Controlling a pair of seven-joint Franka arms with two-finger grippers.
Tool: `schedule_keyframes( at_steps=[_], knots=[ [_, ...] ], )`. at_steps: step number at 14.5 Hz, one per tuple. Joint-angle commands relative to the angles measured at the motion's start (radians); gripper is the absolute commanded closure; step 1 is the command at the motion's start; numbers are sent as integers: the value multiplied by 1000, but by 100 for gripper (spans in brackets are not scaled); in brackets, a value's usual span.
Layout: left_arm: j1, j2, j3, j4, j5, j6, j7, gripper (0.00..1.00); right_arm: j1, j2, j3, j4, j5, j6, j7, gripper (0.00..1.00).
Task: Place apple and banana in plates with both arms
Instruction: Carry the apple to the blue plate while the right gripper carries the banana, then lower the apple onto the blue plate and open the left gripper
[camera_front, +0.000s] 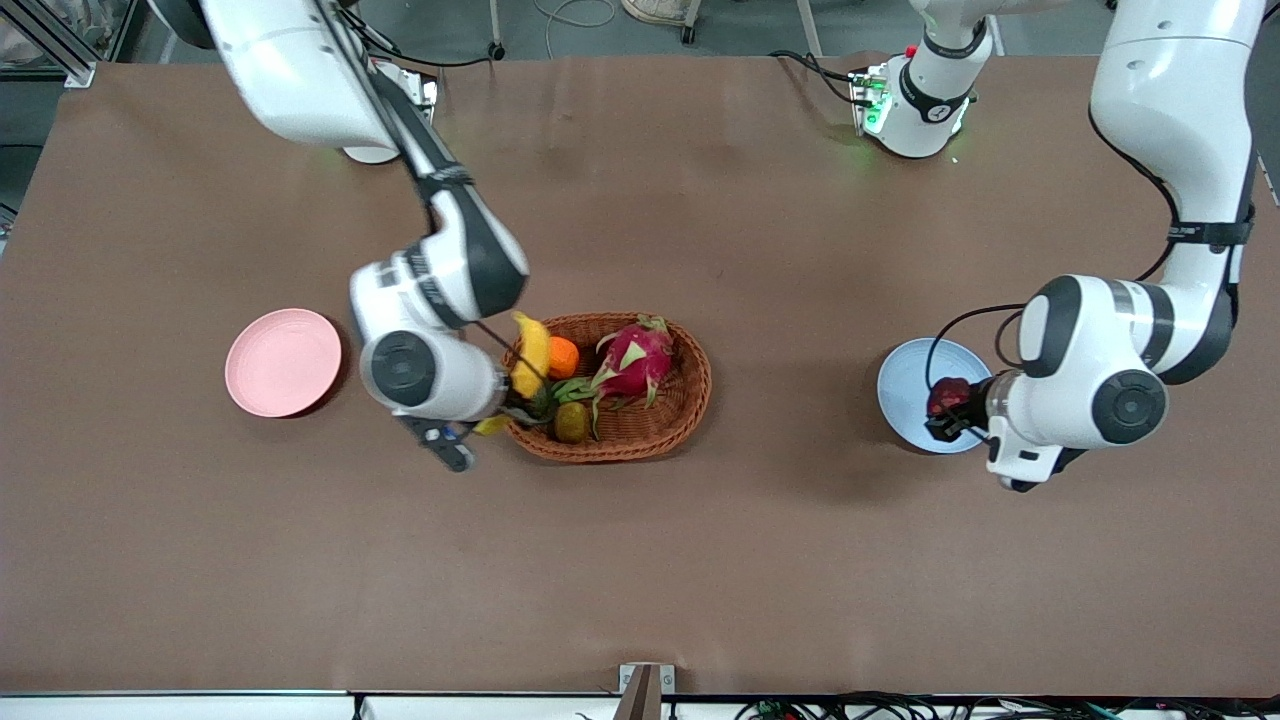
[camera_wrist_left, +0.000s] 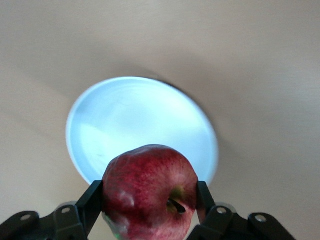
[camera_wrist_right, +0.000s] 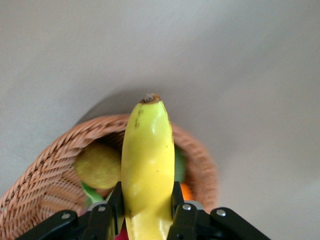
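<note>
At center right of the front view, the left tool grips the apple over the blue plate, near that plate's rim toward the left arm's end; bare brown worktop surrounds the plate. Left of center, the right tool clamps the banana over the rim of the basket at the right arm's end. Open worktop separates the basket from the pink plate at middle left.

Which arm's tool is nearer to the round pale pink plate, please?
Right. The right tool holds the yellow banana over the basket rim, well to the right of the pink plate; the left tool is over the light blue plate.
</note>
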Motion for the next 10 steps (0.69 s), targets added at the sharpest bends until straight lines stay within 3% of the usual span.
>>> schedule_keyframes(
  at_steps=[1,5,8,9,10],
  knots=[
    [35,-13,-17,-69,15,19,37,86,-150,-64,4,-41,-21,-83,-280,82],
    [40,60,-17,-71,13,54,37,74,-408,-55,-2,-79,-61,-90,-807,81],
    [39,70,-17,-65,13,79,37,60,-481,-53,-2,-153,-113,-53,-984,81],
    [37,70,-16,-60,13,79,36,45,-505,-58,-2,-196,-132,-19,-1016,80],
    [36,68,-17,-57,13,79,34,12,-517,-65,-2,-246,-149,14,-1071,79]
  ],
)
